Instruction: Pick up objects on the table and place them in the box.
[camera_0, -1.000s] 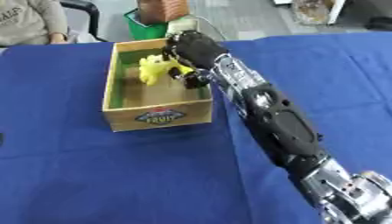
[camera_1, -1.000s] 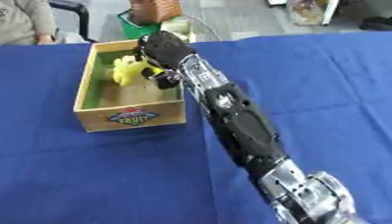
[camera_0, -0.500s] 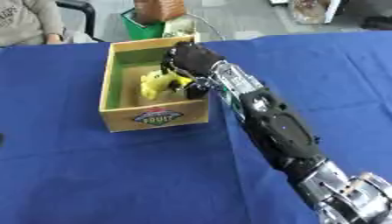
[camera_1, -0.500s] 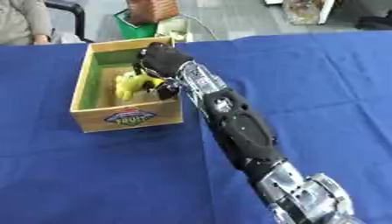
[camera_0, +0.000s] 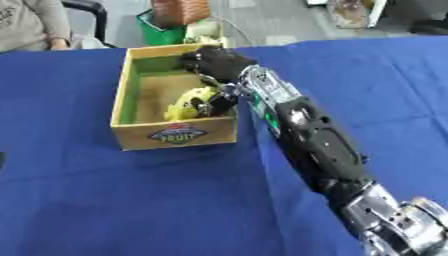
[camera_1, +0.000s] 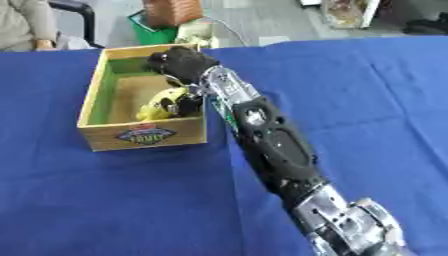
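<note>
A wooden box (camera_0: 175, 136) with a "FRUIT" label on its front stands at the upper left of the blue table. My right arm stretches from the lower right up to it. The right hand (camera_0: 217, 62) hangs over the box's right wall, its fingers (camera_0: 213, 103) open above a yellow object (camera_0: 185, 103). That object lies low in the box, near the front right corner. The left hand does not show.
Blue cloth (camera_0: 131, 200) covers the whole table. Behind the far edge are a green bin (camera_0: 162, 31), a brown basket (camera_0: 179, 10) and a seated person's sleeve (camera_0: 31, 22). A dark sliver (camera_0: 2, 161) shows at the left edge.
The right hand has brought the yellow object down from the far part of the box to its floor near the front right corner.
</note>
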